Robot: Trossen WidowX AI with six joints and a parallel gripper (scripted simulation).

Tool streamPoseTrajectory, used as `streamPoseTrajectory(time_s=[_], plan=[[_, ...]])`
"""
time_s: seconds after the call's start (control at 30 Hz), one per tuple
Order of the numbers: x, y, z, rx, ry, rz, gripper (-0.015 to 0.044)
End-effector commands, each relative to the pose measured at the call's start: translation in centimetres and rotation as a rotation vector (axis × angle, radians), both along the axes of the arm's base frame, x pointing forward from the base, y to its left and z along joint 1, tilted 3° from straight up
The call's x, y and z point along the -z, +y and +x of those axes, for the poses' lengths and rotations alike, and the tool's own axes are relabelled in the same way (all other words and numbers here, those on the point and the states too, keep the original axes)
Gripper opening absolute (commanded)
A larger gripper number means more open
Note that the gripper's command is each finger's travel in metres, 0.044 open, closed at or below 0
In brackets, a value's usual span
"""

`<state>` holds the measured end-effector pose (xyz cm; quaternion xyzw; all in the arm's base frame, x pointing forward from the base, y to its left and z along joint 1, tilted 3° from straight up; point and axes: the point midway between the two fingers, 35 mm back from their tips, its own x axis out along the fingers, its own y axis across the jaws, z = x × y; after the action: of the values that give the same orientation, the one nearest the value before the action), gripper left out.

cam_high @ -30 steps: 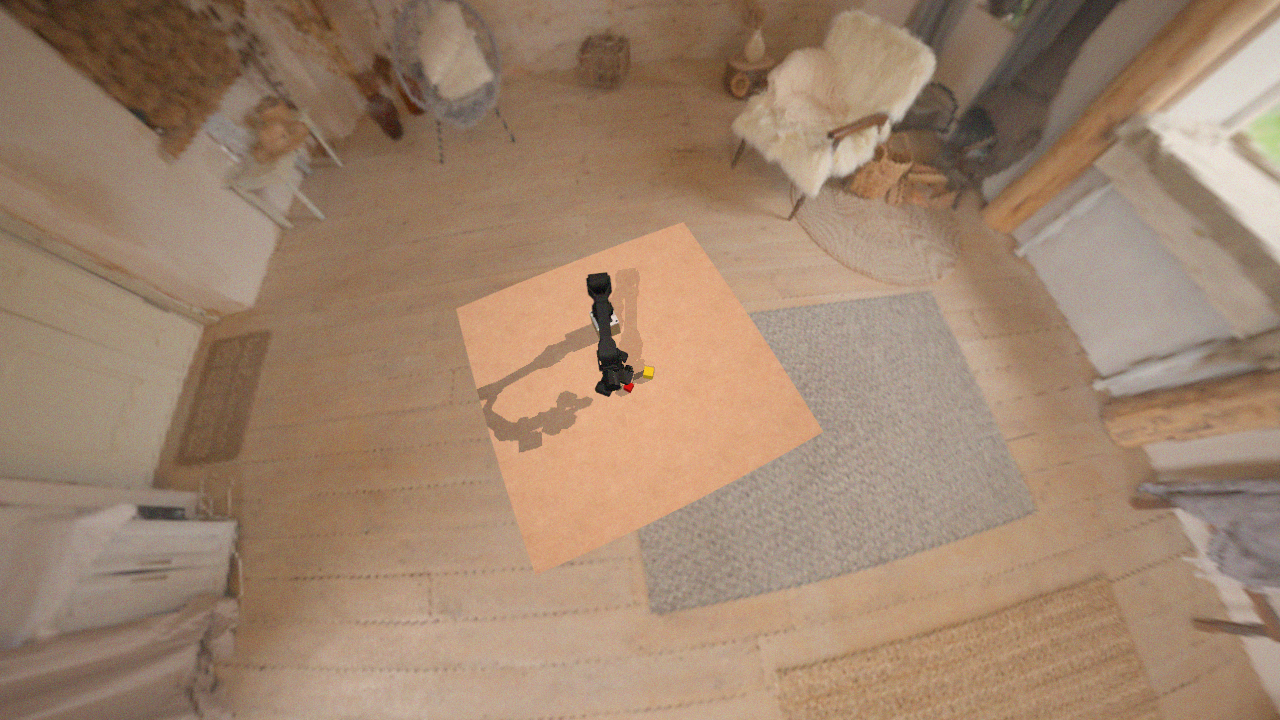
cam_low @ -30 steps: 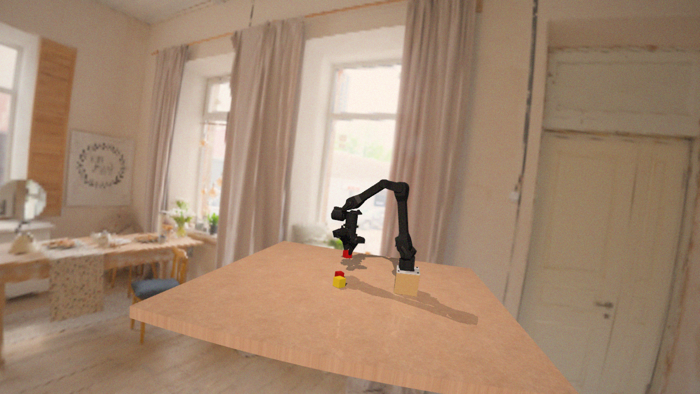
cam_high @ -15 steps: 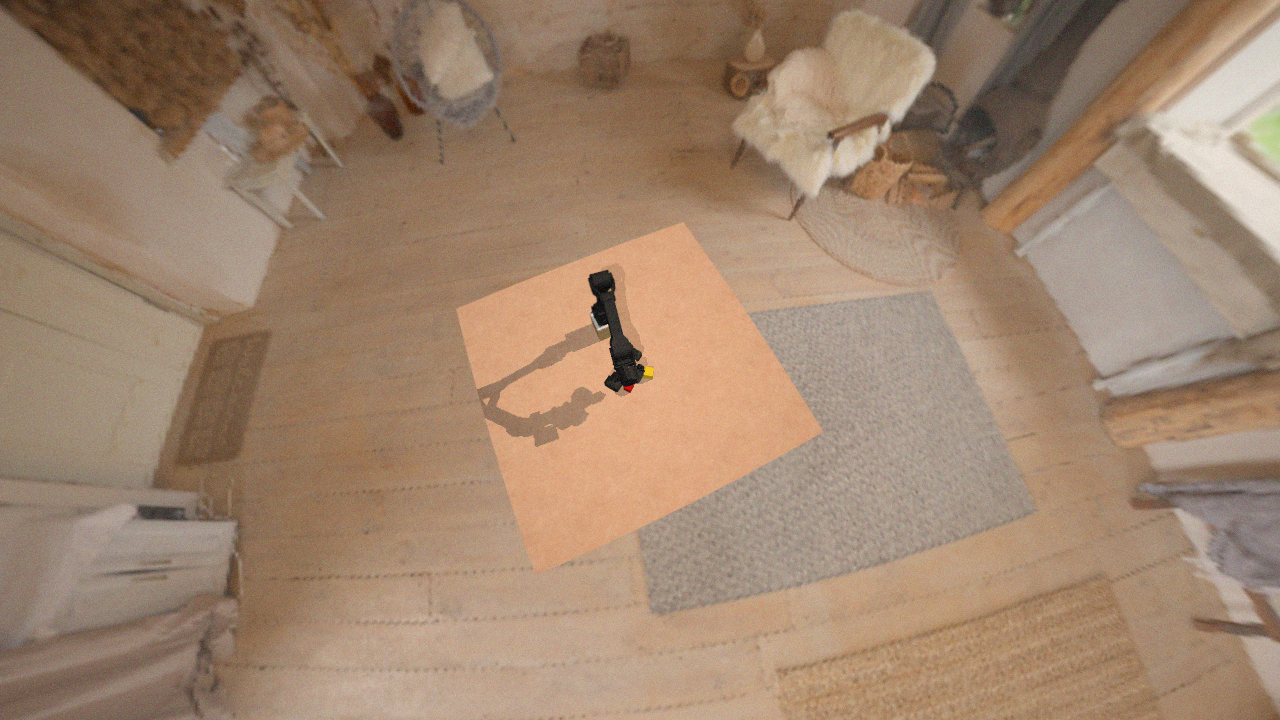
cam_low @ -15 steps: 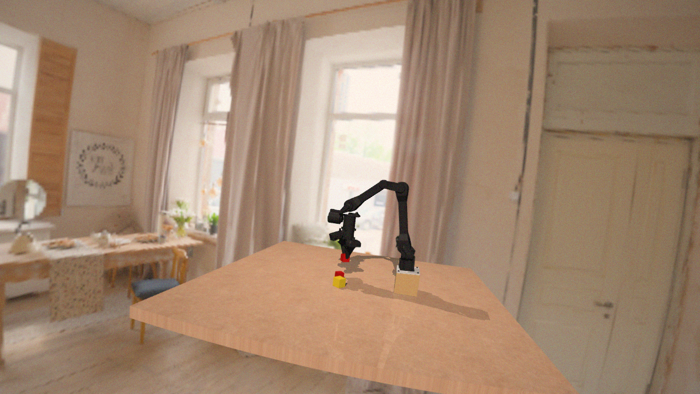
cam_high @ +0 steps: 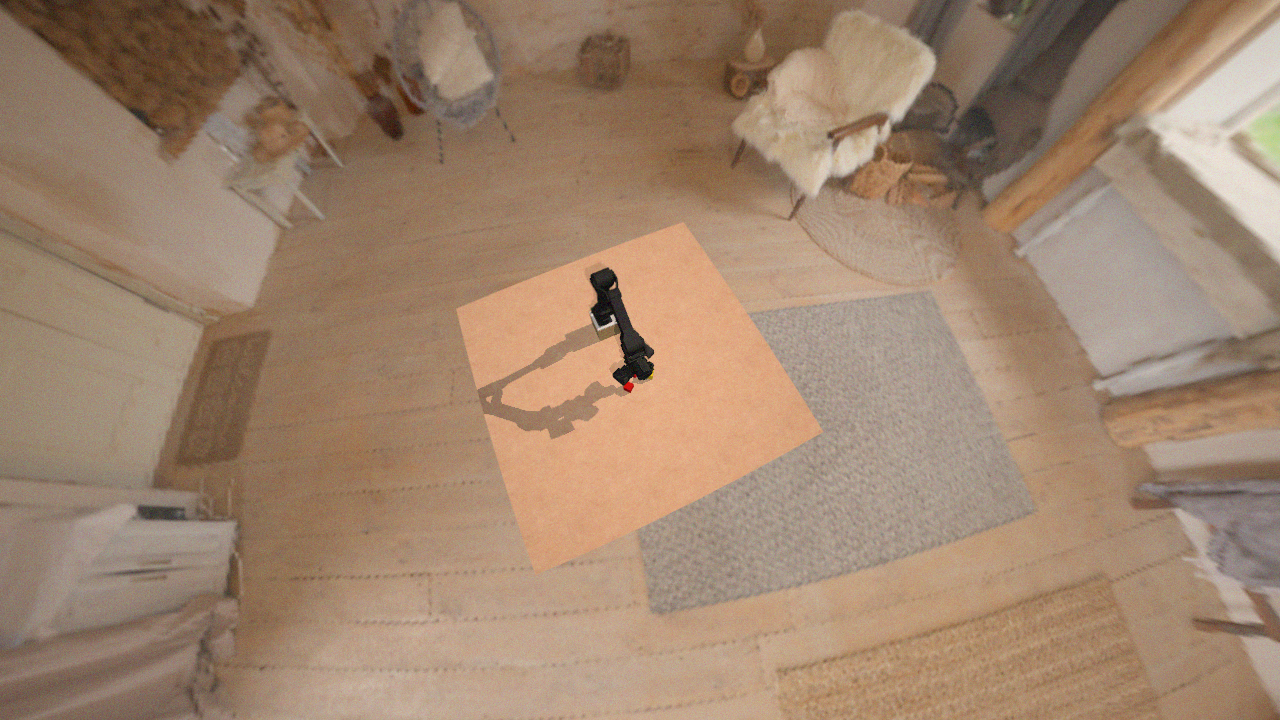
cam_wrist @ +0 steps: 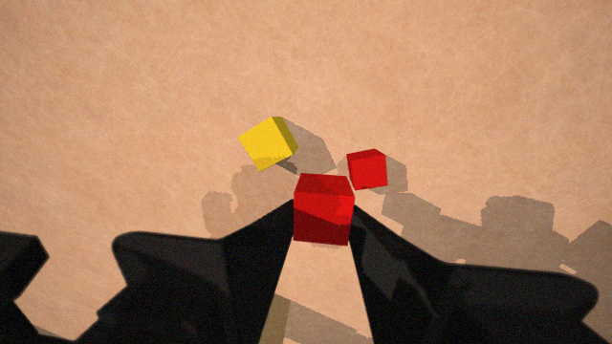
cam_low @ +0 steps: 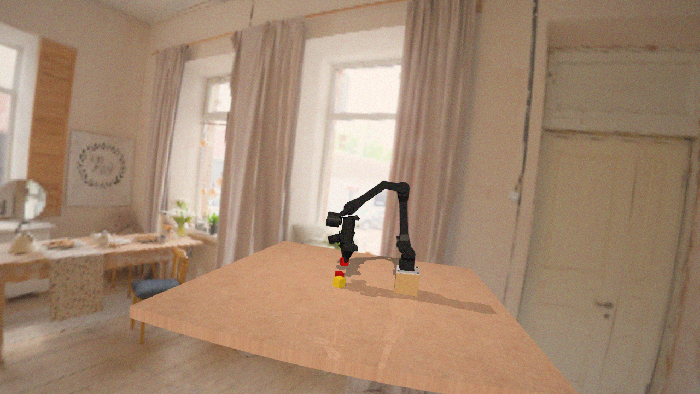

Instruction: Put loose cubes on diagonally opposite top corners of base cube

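My gripper (cam_low: 345,258) (cam_wrist: 321,207) is shut on a red cube (cam_low: 344,262) (cam_wrist: 321,205) and holds it in the air above the table. The yellow cube (cam_low: 338,281) (cam_wrist: 266,141), apparently the base cube, rests on the table, with only a sliver showing beside the arm in the top view. The other red cube (cam_high: 629,386) (cam_low: 339,273) (cam_wrist: 369,171) rests on the table apart from the yellow cube. In the wrist view the held cube appears below and between these two. No red cube is on the yellow cube.
The arm's base stands on a tan block (cam_high: 607,331) (cam_low: 406,284) with a white top plate. The tabletop (cam_high: 716,411) (cam_low: 274,313) carries long arm shadows, some near the cubes. Part of a block shows at the bottom of the wrist view.
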<state>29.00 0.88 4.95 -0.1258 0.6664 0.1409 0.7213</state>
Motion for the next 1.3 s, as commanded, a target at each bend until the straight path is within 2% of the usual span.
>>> streamPoseTrajectory(time_s=[0.0,0.57,1.07,1.27], plan=[[0.2,1.3,-0.3,0.053,0.0,0.0,0.0105],[1.0,6.1,-1.8,0.234,0.006,0.02,0.0105],[1.1,6.1,-1.8,0.236,0.006,0.02,0.0105],[2.4,6.2,-1.7,0.239,0.008,0.019,0.0105]])
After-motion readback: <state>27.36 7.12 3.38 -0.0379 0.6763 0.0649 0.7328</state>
